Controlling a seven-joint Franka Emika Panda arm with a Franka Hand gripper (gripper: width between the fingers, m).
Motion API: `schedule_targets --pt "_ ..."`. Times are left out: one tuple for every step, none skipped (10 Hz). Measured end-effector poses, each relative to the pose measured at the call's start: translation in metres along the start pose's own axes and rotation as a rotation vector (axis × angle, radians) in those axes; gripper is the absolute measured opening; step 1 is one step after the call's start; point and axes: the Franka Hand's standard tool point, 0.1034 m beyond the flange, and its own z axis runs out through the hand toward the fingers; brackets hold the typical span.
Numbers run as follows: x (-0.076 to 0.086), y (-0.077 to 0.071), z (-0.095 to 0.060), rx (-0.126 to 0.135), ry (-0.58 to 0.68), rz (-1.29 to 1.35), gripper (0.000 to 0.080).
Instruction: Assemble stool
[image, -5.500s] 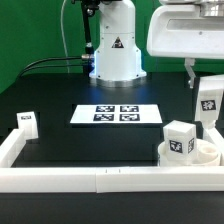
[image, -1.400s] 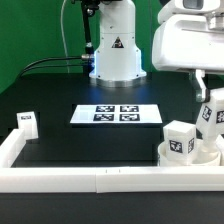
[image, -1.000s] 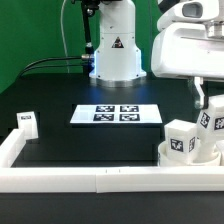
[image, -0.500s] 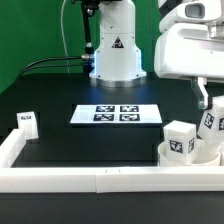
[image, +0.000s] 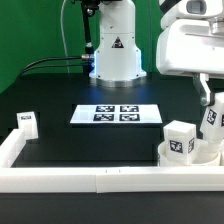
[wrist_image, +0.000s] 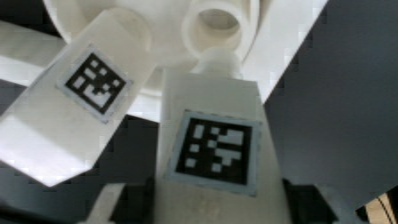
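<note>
My gripper (image: 209, 98) is shut on a white stool leg (image: 212, 120) with a square tag and holds it, slightly tilted, just above the round white seat disc (image: 202, 158) at the exterior view's right. A second leg (image: 180, 139) stands upright in the seat beside it. A third leg (image: 25, 122) lies at the exterior view's left by the rail. In the wrist view the held leg (wrist_image: 214, 130) sits between my gripper's (wrist_image: 210, 205) fingers. The standing leg (wrist_image: 80, 100) is beside it, and the seat (wrist_image: 285, 40) with a round hole (wrist_image: 217, 20) lies beyond.
The marker board (image: 118, 114) lies mid-table in front of the robot base (image: 113, 55). A long white border rail (image: 100, 178) runs along the front and up the left side of the black table.
My gripper has moved down and a little to the exterior view's right with the leg, closer to the seat disc. The other legs and the seat have not moved.
</note>
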Motion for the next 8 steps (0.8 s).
schedule_targets --pt "0.000 -0.001 0.000 0.001 0.000 -0.001 0.0323" --pt "-0.003 -0.002 0.000 0.002 -0.004 -0.004 0.0323" --pt "-0.005 -0.001 0.001 0.000 -0.008 -0.004 0.0323" --pt "-0.007 0.001 0.002 -0.002 -0.011 -0.002 0.0323" --pt "-0.008 0.003 0.003 -0.004 -0.014 -0.001 0.0323" --pt "-0.010 0.004 0.005 -0.007 -0.019 -0.002 0.0323" --pt "-0.012 0.005 0.006 -0.008 -0.021 -0.002 0.0323" --pt "-0.013 0.005 0.007 -0.009 -0.023 -0.002 0.0323"
